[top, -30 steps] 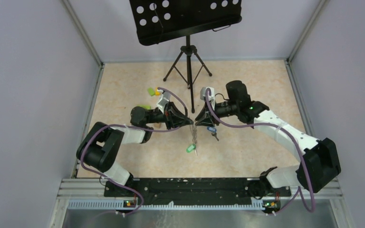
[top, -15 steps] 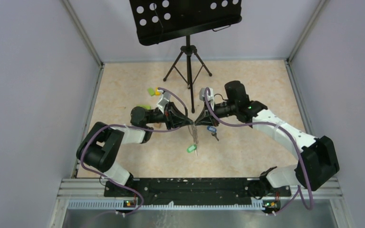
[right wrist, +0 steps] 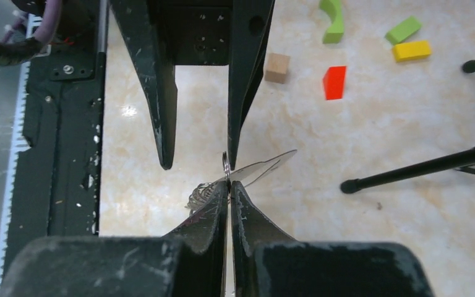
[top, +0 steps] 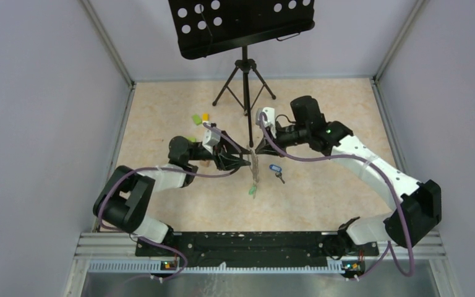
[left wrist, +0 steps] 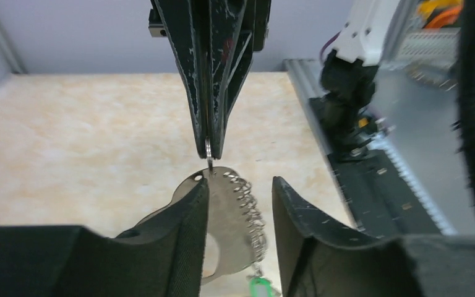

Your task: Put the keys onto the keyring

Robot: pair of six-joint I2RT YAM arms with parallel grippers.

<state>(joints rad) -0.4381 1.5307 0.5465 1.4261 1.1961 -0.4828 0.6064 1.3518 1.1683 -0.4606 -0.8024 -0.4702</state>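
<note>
While the right gripper (right wrist: pixel 229 184) clamps the top of the hanging keyring (left wrist: pixel 222 198), the left gripper (left wrist: pixel 240 185) has its jaws parted around it. It seems best to hold it steady, since the blue-tagged key (top: pixel 275 168) lies apart.

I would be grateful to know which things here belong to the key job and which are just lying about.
Job: keyring, green-tagged key, blue-tagged key.
Lying about: red block, yellow block, tan cube, green blocks, music stand.
</note>
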